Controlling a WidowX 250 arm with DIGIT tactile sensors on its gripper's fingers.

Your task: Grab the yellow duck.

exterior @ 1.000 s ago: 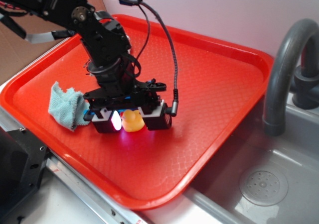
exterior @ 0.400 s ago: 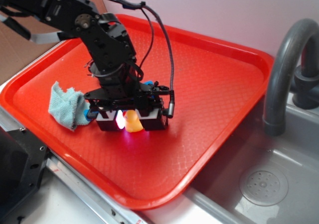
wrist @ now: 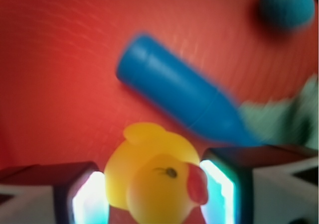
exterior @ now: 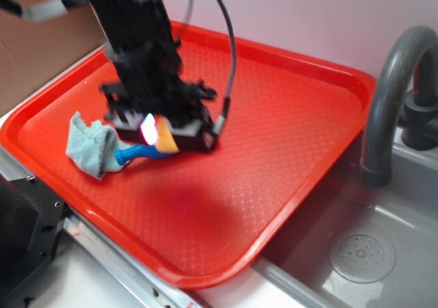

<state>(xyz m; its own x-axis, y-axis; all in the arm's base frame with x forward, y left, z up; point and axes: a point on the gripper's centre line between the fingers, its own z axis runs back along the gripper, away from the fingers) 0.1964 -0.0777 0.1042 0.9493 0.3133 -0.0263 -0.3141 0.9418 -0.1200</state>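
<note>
- Duck (wrist: pixel 152 176) sits clamped between the two lit pads (wrist: pixel 88 204) of the tool (exterior: pixel 159 131), which is closed on its sides; the exterior view shows it as an orange-yellow patch between the black jaws, above the tray's left half, with its shadow on the tray towards 5 o'clock.
- In the wrist view its head lies nearest the lens, red-orange beak pointing to 3 o'clock, tail bump towards 11 o'clock.
- No writing or label can be read on anything.
- Red tray (exterior: pixel 287 144) holds a blue bottle (wrist: pixel 182 99) lying flat, long axis from 10 to 4 o'clock in the wrist view, one end against a pale green cloth (exterior: pixel 89 146).
- Blue ball (wrist: pixel 286 5) lies at the wrist view's 1 o'clock corner, blurred.
- Grey sink (exterior: pixel 356 253) with a faucet (exterior: pixel 390 103) lies at 3 o'clock of the tray.
</note>
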